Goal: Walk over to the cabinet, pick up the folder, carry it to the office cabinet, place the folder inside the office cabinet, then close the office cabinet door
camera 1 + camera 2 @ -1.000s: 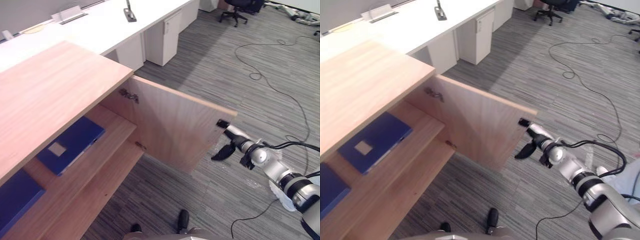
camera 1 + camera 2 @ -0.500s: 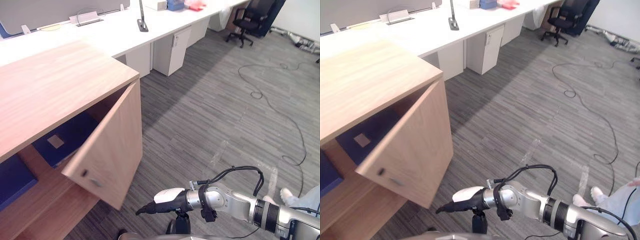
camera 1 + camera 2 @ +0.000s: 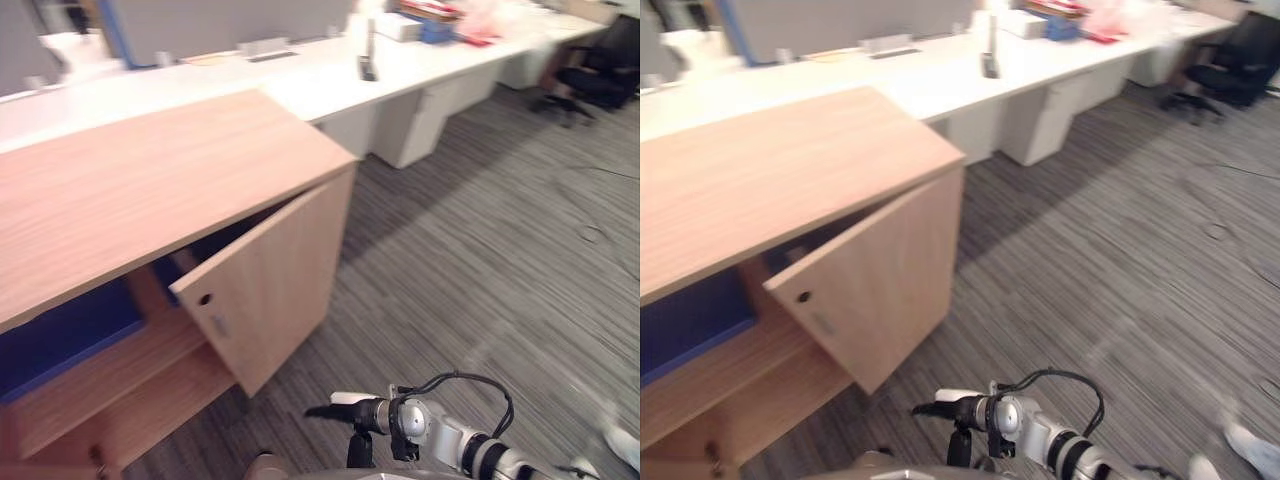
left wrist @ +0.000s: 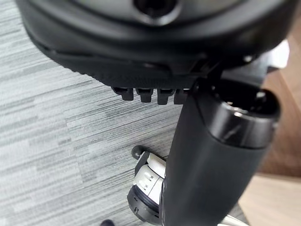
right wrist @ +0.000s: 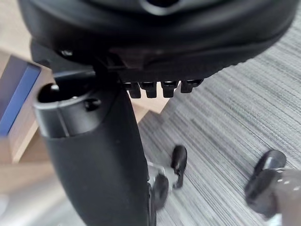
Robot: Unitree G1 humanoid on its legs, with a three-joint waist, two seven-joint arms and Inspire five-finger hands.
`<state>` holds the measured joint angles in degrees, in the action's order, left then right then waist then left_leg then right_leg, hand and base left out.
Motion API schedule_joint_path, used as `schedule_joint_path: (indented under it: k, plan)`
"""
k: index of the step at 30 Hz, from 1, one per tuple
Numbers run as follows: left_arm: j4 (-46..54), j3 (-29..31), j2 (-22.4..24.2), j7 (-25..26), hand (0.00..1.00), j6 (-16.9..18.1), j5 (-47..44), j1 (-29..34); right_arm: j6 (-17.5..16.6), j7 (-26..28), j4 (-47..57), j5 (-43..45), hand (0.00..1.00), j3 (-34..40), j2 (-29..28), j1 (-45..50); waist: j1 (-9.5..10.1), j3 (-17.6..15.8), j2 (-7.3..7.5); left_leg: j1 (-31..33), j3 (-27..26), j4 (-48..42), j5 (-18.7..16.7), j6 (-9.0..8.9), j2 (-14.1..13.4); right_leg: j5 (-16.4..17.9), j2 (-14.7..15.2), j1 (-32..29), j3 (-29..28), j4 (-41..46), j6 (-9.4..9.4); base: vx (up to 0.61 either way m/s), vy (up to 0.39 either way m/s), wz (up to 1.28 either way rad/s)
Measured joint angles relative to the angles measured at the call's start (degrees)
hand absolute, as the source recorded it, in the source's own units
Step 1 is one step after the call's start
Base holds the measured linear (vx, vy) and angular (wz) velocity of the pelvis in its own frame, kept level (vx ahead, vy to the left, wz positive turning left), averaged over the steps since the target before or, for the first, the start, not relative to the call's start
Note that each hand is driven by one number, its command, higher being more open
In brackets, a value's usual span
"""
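**The folder shelved, the door half shut.**
We see the folder [image 3: 65, 338] lying in the cabinet [image 3: 150, 190] at the left end of the upper shelf [image 3: 110, 365], near its front edge, while the door [image 3: 265, 290] hangs ajar. The right hand [image 3: 335, 408], fingers straight and empty, hovers low above the floor, clear of the door's lower corner. The left hand [image 4: 141, 42] seems relaxed and empty too. We judge that a push landing on the door's free edge, not its face, could glance off and leave it ajar.
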<state>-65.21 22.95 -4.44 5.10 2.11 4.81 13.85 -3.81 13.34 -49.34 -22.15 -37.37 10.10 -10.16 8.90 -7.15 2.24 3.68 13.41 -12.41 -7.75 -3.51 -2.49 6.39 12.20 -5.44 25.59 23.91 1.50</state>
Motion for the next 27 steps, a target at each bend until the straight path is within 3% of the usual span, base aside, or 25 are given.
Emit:
schedule_joint_path:
  k: [1,3,5,6,7,8,9,12,15,19,21,22,23,24,25,26,27]
  plan:
    - [0.45,-0.8,-0.36,0.5,1.0,0.32,-0.16,-0.3,0.54,-2.92,-2.7,0.03,1.0,6.76,-2.18,1.09,-1.02,-0.25,-0.69,1.51,5.29,-1.37,-0.01,0.35,1.19,0.14,0.58,-0.71,-3.96,3.27,-0.27,0.12,0.046,2.28]
    - [1.26,-1.33,-1.17,1.17,1.0,0.41,-0.48,-1.49,0.85,-6.44,-7.23,1.67,1.0,15.13,-4.47,2.33,-1.28,-0.02,-0.18,3.4,13.17,-2.26,0.3,0.86,2.88,2.84,-0.92,-1.24,-12.82,6.2,-1.49,0.15,-0.023,2.29]
    - [2.62,-1.81,-2.4,1.91,1.0,0.76,-0.62,-3.32,1.2,-8.39,-11.53,4.45,1.0,24.02,-5.43,3.95,-2.39,0.22,0.2,6.89,22.9,-3.97,0.62,0.21,5.88,7.92,-4.3,-1.43,-25.56,4.0,0.92,0.13,-0.173,2.33]
    - [2.82,-1.89,-2.63,2.09,1.0,1.15,-0.59,-4.18,1.57,-9.08,-13.09,7.0,1.0,27.48,-5.71,4.62,-2.91,0.24,0.23,8.04,26.49,-4.45,0.63,-0.58,7.14,8.53,-4.98,-1.12,-29.62,1.5,2.3,0.08,-0.27,2.22]
    - [3.54,-2.03,-3.16,2.19,1.0,1.22,-0.6,-4.77,2.62,-9.94,-15.81,10.86,1.0,31.53,-6.31,5.44,-3.03,0.41,1.35,8.68,29.98,-4.97,0.65,-2.61,8.65,6.97,-4.54,-0.36,-32.12,-3.5,4.06,0.07,-0.29,1.76]
    - [3.94,-1.88,-3.37,2.21,1.0,1.21,-0.6,-5.03,2.97,-10.29,-17.16,11.84,1.0,33.15,-6.64,6.02,-2.96,0.14,1.57,8.67,31.48,-5.07,0.56,-3.64,9.13,8.52,-4.3,0.76,-32.49,-4.51,6.76,0.05,-0.315,1.57]
    - [4.88,-1.76,-2.76,2.7,1.0,1.19,-0.68,-5.3,3.72,-11.36,-18.16,13.88,1.0,35.41,-7.11,7.46,-2.28,0.31,0.28,8.6,34.08,-4.52,0.46,-4.52,7.79,9.34,-5.65,2.09,-29.72,-5.53,5.99,0.02,-0.323,0.96]
    - [7.51,-0.97,2.13,3.92,1.0,1.12,-3.06,-3.41,5.04,-13.22,-17.21,17.54,1.0,39.1,-6.37,9.97,-1.8,1.41,-1.14,7.49,36.15,-0.29,1.18,-5.72,3.53,10.36,-8.59,4.51,-23.8,-6.65,3.86,-0.01,-0.346,0.81]
    - [11.66,1.41,3.89,3.82,1.0,1.32,-9.06,-2.57,5.21,-13.67,-16.08,17.94,1.0,40.24,-7.46,11.68,-1.65,2.04,0.09,8.06,35.86,0.53,2.1,-7.44,1.72,10.37,-10.39,7.93,-18.12,-9.57,2.77,0.06,-0.251,0.87]
    - [13.99,3.29,5.37,4.27,1.0,1.66,-13.8,-1.88,5.18,-14.09,-16.05,18.78,1.0,40.66,-9.27,11.42,-0.97,2.62,1.5,8.86,35.15,0.05,2.58,-8.29,2.06,10.26,-11.0,10.65,-13.65,-11.77,2.58,0.07,-0.133,0.57]
    - [14.24,3.76,5.7,4.54,1.0,1.72,-16.99,-2.04,5.0,-14.83,-15.88,20.11,1.0,41.06,-9.8,10.88,-1.02,2.02,1.38,9.69,30.61,-2.14,3.13,-7.58,3.17,10.26,-10.47,12.34,-10.95,-12.18,2.57,0.06,-0.073,0.59]
    - [14.47,5.18,6.41,4.58,1.0,2.0,-19.33,-3.21,4.82,-15.07,-15.15,20.13,1.0,41.77,-10.46,10.83,-1.2,1.5,1.56,11.01,23.7,-3.22,3.89,-5.33,3.2,10.17,-9.8,13.11,-8.97,-12.55,2.34,0.02,-0.019,0.68]
    - [14.31,7.57,7.16,4.47,1.0,2.51,-21.79,-4.59,4.56,-15.16,-14.69,20.25,1.0,43.07,-11.41,10.5,-1.46,0.8,2.17,14.65,11.71,-8.13,2.09,1.17,1.61,10.06,-8.95,13.2,-6.46,-13.28,1.56,0.01,0.001,0.69]
    - [14.04,8.24,7.33,4.41,1.0,2.51,-22.85,-5.22,4.45,-15.17,-14.54,20.53,1.0,43.48,-11.59,10.47,-1.74,0.5,1.85,17.54,4.16,-14.09,0.8,1.1,-0.36,10.08,-8.87,13.37,-5.37,-13.3,1.52,0.05,0.008,0.69]
    - [13.16,9.09,7.22,4.34,1.0,2.47,-24.52,-5.83,4.65,-14.9,-14.32,21.39,1.0,44.8,-11.67,10.33,-2.25,0.26,1.55,20.71,-9.63,-24.7,-1.87,2.32,-4.81,10.09,-8.67,14.37,-3.6,-13.99,1.52,0.14,0.027,0.73]
    - [12.17,9.45,7.01,4.38,1.0,2.6,-25.57,-6.0,4.55,-14.92,-14.26,22.41,1.0,46.79,-11.85,10.35,-2.78,0.21,1.4,19.83,-20.36,-28.28,-3.0,3.6,-8.48,9.96,-8.08,15.97,-1.8,-14.67,1.74,0.19,0.04,0.78]
    - [11.47,9.39,6.78,4.36,1.0,2.78,-25.69,-5.91,4.43,-14.95,-14.2,22.42,1.0,48.34,-11.99,10.48,-2.93,0.36,1.15,18.36,-24.53,-27.56,-2.41,4.3,-9.48,9.95,-7.88,16.67,-0.77,-14.86,1.91,0.24,0.083,1.11]
